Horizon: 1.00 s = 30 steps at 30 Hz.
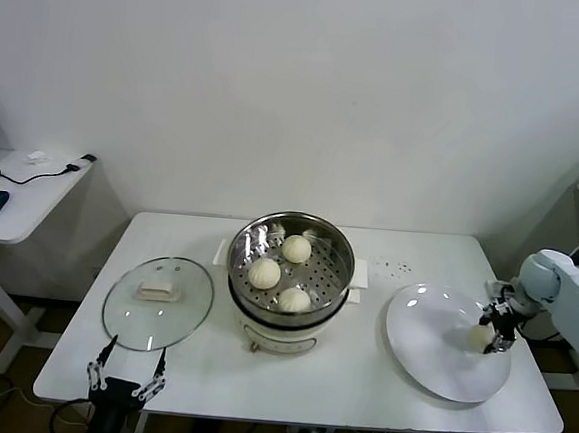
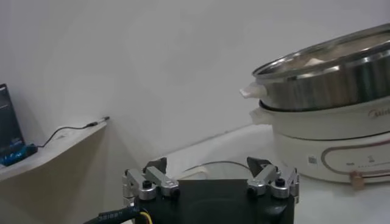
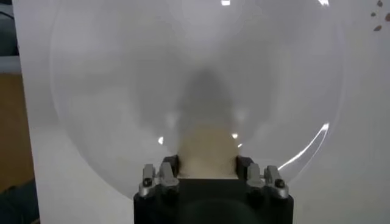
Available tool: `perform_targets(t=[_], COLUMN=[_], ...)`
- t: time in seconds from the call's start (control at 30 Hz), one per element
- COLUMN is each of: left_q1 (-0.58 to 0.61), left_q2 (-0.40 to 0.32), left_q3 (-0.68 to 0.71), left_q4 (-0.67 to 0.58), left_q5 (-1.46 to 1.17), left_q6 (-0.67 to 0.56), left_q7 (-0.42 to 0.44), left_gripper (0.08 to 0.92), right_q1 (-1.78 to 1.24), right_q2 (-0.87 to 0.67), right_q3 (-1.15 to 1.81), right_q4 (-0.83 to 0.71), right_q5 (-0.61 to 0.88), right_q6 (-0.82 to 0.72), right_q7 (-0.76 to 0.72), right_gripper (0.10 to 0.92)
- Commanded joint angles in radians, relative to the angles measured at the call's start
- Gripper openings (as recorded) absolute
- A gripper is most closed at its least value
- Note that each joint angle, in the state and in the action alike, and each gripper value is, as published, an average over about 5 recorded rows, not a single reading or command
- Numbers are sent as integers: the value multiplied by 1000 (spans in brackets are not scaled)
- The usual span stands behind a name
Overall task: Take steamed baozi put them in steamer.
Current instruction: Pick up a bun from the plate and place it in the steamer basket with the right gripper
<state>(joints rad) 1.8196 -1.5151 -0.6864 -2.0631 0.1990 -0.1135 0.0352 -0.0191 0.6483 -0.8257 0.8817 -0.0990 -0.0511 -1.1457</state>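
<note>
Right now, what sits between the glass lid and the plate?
The steamer, holding three baozi, stands between lid and plate, seen in the head view.

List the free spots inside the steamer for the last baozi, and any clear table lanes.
Steamer: three baozi fill the centre and left; bare perforated floor along its right side. The tabletop is bare between steamer and plate, and along the front edge. It is crowded at the plate's right, where the right gripper grips the fourth baozi.

1. The head camera is looking forward and down on the whole table, with the steamer at center.
2. The left wrist camera is sitting low at the table's 7 o'clock edge, facing the steamer sideways.
3. The right wrist camera is hovering close above the plate at 3 o'clock, looking down.
</note>
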Motion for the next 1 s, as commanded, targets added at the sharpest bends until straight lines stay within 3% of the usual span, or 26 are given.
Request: perform_targets(t=[0.03,0.2,0.37,0.6,1.0], left_q1=[4,8,9,5,-12], left_q2=[1,4,4,10,16], left_q3=[0,1,13,25,31], left_q4=[-1,-7,-14,-23,-31], left_q5=[-1,-3,-3,-4,-12], left_q6=[-3,-3,-6,-6,-7], left_q7=[0,1,2,3,4], left_gripper=[823,823,823,823,823], right_q1=[107,419,774,968,986], right_q2=[-21,11,172,377,644], right_q3=[-125,-414,-741,-926,-1027], right_q4=[43,85,73,107,160], right_q5=[169,410,693,1048,1177], right_q6=[-53,-96,-113,-176,-221], right_q7=[5,16,18,63,116], right_gripper=[598,594,595,602,602])
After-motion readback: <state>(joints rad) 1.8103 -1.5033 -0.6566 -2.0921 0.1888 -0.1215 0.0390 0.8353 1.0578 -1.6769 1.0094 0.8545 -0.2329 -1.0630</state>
